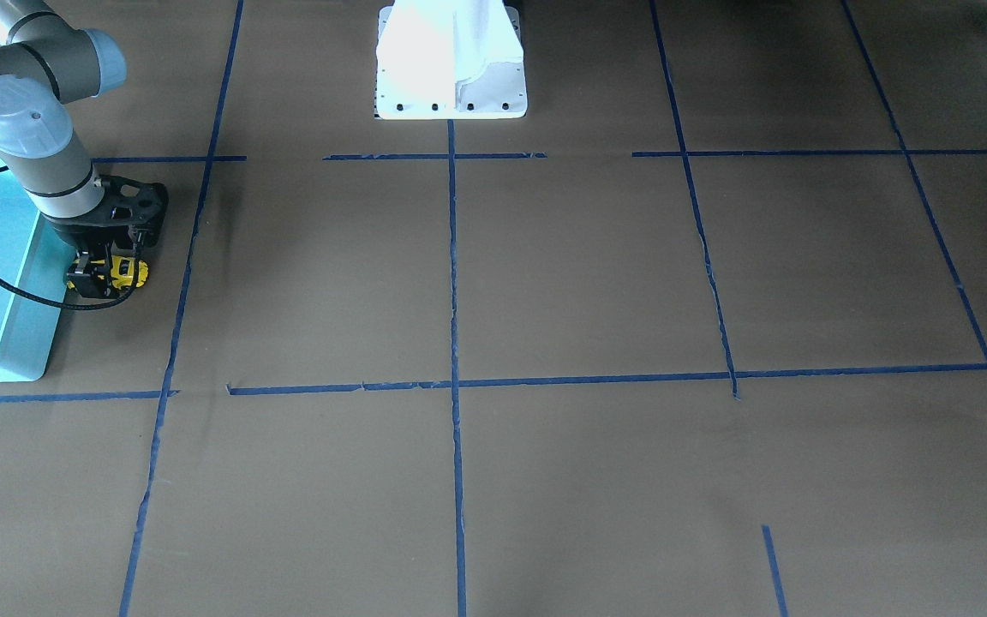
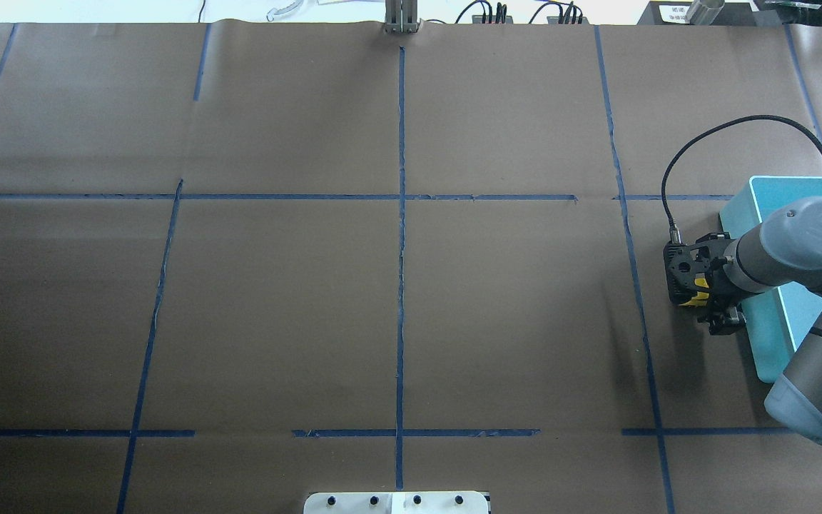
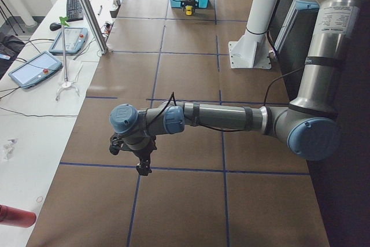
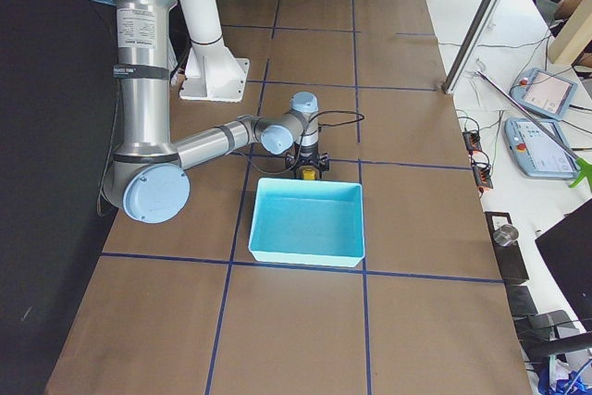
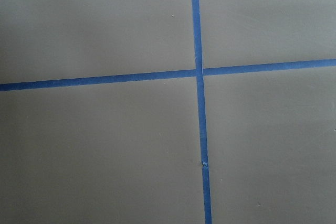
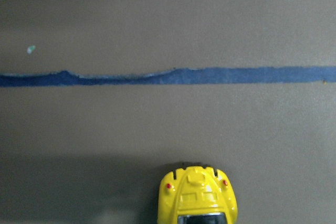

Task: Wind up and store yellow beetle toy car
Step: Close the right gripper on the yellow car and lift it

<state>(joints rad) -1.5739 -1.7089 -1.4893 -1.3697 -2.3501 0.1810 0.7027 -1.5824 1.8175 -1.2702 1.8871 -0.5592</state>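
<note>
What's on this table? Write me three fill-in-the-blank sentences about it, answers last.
The gripper at the yellow beetle toy car belongs to the robot's ___ arm.
The car rests on the ___, not in the light blue bin.
The tape lines across the brown surface are ___.
Missing words: right; table; blue.

Brown tabletop (image 2: 511,300) lies open across its middle.
Only the white robot pedestal (image 1: 451,94) at the robot's edge, the light blue bin (image 4: 305,253) at its right end and the two arms (image 3: 219,117), stretched over both ends, stand in the way.
</note>
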